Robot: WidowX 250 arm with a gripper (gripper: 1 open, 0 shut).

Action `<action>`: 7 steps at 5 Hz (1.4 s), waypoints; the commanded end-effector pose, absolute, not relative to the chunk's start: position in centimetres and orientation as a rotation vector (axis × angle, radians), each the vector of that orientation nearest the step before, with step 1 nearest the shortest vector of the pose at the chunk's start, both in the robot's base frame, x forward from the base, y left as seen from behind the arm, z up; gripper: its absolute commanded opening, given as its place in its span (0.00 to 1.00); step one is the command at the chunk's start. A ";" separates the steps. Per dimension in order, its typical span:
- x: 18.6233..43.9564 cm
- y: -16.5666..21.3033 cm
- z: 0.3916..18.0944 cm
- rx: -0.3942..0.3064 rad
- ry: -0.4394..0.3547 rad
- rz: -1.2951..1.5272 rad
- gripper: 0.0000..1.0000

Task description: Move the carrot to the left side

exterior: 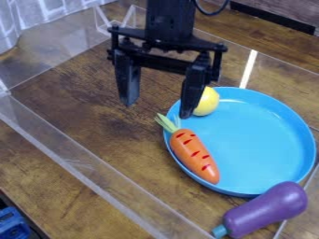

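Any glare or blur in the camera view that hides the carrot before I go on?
Camera view: the carrot is sharp and evenly lit on the blue plate; a bright glare streak runs across the table beyond the plate, clear of the carrot; the open gripper partly covers the lemon.

Carrot (pixel 196 156) on plate (pixel 268 140), lemon (pixel 207 100) behind.
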State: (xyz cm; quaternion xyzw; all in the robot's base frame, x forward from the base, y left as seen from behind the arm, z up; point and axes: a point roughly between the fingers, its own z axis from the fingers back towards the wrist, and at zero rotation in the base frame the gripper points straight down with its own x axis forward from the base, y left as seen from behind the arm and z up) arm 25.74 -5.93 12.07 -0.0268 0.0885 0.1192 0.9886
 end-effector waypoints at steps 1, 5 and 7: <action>25.9 -7.6 12.0 -0.079 0.125 0.228 1.00; 29.3 -10.9 6.8 -0.240 0.040 0.438 1.00; 31.0 -8.4 5.7 -0.287 -0.001 0.617 1.00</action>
